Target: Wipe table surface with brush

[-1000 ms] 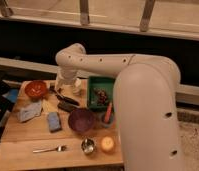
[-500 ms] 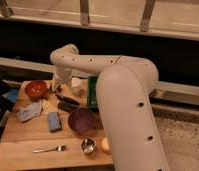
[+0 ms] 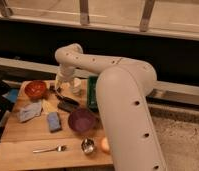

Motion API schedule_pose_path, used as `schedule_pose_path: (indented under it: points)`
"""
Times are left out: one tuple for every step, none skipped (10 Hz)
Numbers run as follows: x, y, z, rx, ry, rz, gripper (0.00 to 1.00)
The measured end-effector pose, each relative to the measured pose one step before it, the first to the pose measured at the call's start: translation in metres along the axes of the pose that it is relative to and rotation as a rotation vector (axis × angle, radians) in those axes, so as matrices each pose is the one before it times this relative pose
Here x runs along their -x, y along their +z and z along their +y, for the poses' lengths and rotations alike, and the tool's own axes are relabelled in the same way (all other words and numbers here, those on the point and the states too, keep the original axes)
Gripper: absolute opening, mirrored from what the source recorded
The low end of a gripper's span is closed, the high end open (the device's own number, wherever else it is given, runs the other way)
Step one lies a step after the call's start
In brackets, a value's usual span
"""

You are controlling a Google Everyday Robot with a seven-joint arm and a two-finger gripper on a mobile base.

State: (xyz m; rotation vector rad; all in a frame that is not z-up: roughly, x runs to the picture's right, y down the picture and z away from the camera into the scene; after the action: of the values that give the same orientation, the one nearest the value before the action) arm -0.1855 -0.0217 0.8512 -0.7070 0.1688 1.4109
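Beyond the purple bowl (image 3: 82,120) and to its left, the robot's hand (image 3: 61,86) hangs low over the far part of the wooden plank worktop (image 3: 23,136). It sits at the end of a thick white arm (image 3: 123,100) that comes up from the near right, bends high behind the purple bowl and angles down again. Whether the hand is spread, pressed together or pinching anything cannot be told.

The brush (image 3: 68,98), a slim dark stick, lies aslant on the worktop just behind the purple bowl. Its far end is right under the hand and its other end points towards the green tray (image 3: 91,90); contact between hand and brush cannot be made out. A flat dark block (image 3: 68,106) sits between the brush and the purple bowl, close to the bowl's far-left rim.

Left of the purple bowl lies a blue-grey pad (image 3: 54,121), and farther left a crumpled pale cloth (image 3: 29,111). Behind the purple bowl and well to its left stands an orange-red bowl (image 3: 35,89), just beside the hand.

In front of the purple bowl, near the worktop's front edge, are a small metal cup (image 3: 88,146) and a round orange fruit (image 3: 105,145), the fruit partly hidden by the arm. A fork (image 3: 50,148) lies to the front-left. The green tray stands behind the purple bowl to the right, half covered by the arm
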Motion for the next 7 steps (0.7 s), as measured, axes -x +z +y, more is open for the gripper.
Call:
schedule_pose_path:
  points:
    - [-0.00297,0.0034,-0.00097,-0.01683,0.0069,0.00406,0.65]
    - [-0.00352,0.01007,0.00572,-0.00408,-0.0008,0.00961,0.65]
    - [0.00009,0.0097,0.00355,-0.00158,-0.00269,0.0086,0.65]
    - [0.00123,0.01001,0.00144,-0.00039,0.00115,0.01249,0.65]
    - [0.0018,0.00504,-0.00043,-0.00116,-0.00211,0.01051,0.65]
    - [0.00188,0.006,0.0006,-0.00024,-0.00328,0.00867,0.65]
    - [0.00179,0.00743,0.00233,0.00108,-0.00627,0.0109,0.65]
